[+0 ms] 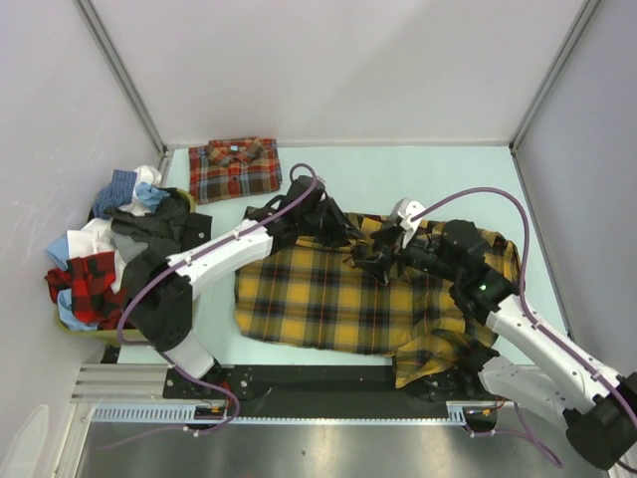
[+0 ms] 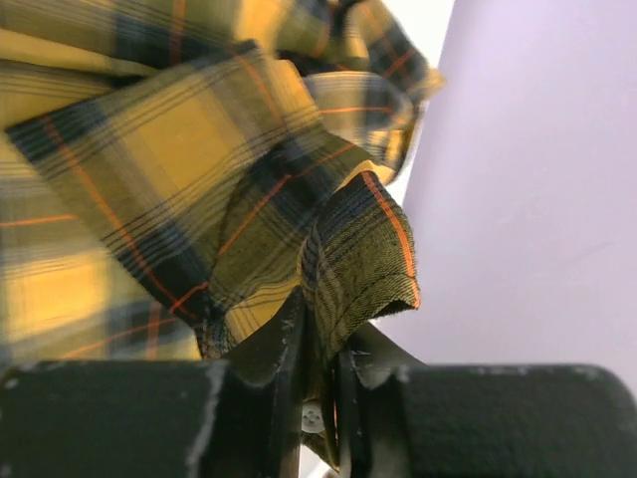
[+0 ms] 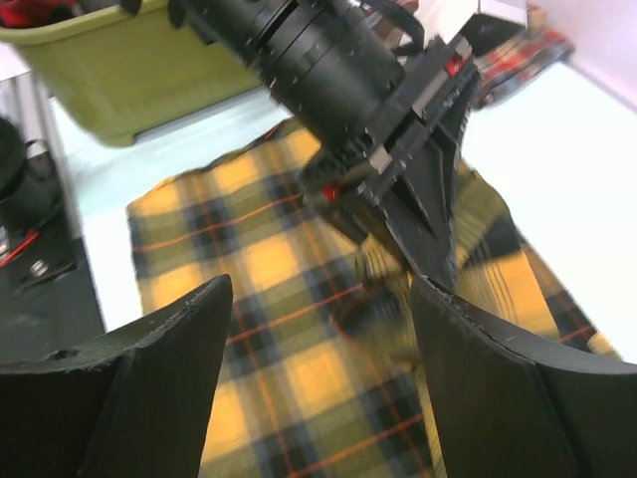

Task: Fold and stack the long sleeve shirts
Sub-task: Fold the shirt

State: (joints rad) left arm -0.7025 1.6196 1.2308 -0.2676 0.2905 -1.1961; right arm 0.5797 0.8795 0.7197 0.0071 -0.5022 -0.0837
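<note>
A yellow-and-black plaid long sleeve shirt (image 1: 318,299) lies spread across the middle of the table. My left gripper (image 1: 346,232) is over its far edge and shut on a bunched fold of it (image 2: 358,249), with a white button showing between the jaws. My right gripper (image 1: 370,261) hovers just right of the left one, open, with the raised cloth held by the left one just in front of its fingers (image 3: 169,349). In the right wrist view the left gripper (image 3: 418,189) is close ahead. A red-orange plaid shirt (image 1: 234,169) lies folded at the far left.
A green basket (image 1: 100,334) heaped with mixed clothes stands at the left edge, also in the right wrist view as a basket (image 3: 129,80). White walls close in the far, left and right sides. A metal rail (image 1: 299,410) runs along the near edge.
</note>
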